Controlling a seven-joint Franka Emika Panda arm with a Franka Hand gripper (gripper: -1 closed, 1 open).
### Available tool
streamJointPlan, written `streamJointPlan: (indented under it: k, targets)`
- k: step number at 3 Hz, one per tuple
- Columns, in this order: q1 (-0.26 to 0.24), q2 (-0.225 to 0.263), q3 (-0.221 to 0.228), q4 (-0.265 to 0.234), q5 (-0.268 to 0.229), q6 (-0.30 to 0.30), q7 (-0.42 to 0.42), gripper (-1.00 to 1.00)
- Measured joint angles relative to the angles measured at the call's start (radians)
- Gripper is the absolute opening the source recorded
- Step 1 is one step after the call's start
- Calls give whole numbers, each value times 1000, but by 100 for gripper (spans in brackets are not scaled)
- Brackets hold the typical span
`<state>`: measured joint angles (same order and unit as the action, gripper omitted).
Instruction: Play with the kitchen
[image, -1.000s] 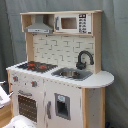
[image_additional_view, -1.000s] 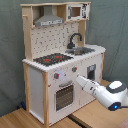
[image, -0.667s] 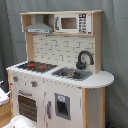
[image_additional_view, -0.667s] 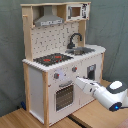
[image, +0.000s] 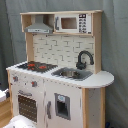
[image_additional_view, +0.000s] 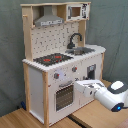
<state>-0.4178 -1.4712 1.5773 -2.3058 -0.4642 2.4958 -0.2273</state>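
Right now the kitchen (image_additional_view: 62, 60) stands upright on a light wooden floor (image_additional_view: 30, 117) against a plain grey backdrop (image_additional_view: 10, 50), its black-red hob (image_additional_view: 52, 59), sink (image: 71, 73) and black faucet (image: 84, 59) on the counter, the grey hood (image: 39, 26) up top. Low at the second exterior view's right, the white arm (image_additional_view: 111, 95) reaches in from open floor, its gripper (image_additional_view: 80, 87) held out in front of the cabinet, clear of its front; whether its fingers are parted or have hold of anything, I cannot tell. Bare floor lies in front of the cabinet.
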Motion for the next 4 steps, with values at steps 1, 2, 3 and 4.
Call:
streamJointPlan:
  k: [1,2,3,4]
  targets:
    - [45,2,39,-41,1,12,-72,100]
    - [75,6,44,-110,2,73,-102,100]
    - [72,5,16,-173,2,133,-154,100]
    - [66,2,-28,-226,1,198,-189,100]
